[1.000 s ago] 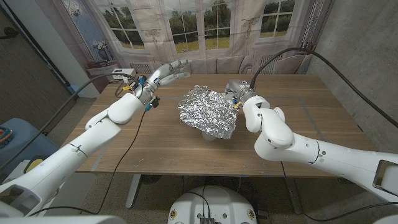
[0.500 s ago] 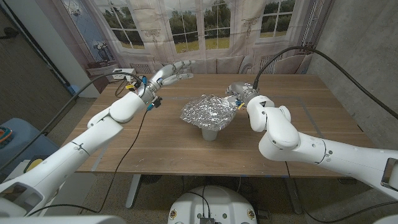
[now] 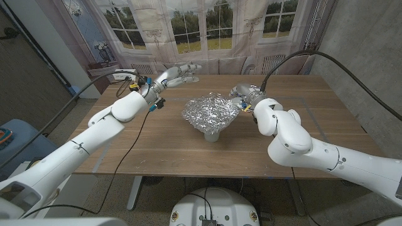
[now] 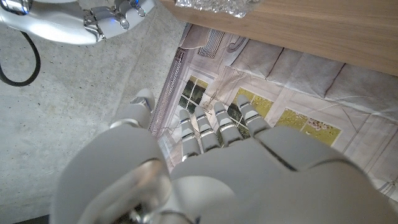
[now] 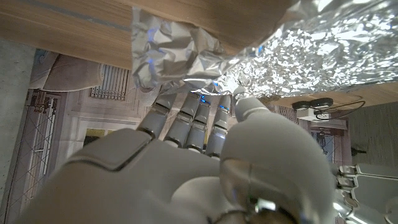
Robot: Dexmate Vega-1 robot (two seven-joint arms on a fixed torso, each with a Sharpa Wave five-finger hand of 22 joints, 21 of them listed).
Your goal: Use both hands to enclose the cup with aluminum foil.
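Foil lies draped over the cup, whose base shows beneath it, on the counter between the two hands. Right hand is opening at the sheet's edge just beside it; the right wrist view shows its fingers by a crumpled corner. Left hand, beyond the foil's far side and apart from it, is raised with fingers spread, holding nothing. Step judged: draping done, enclosing not yet. Next move likely needs the left hand brought to the foil to press it down around the cup.

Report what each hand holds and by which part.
Right hand holds nothing, opening at the foil's right edge. Left hand holds nothing.
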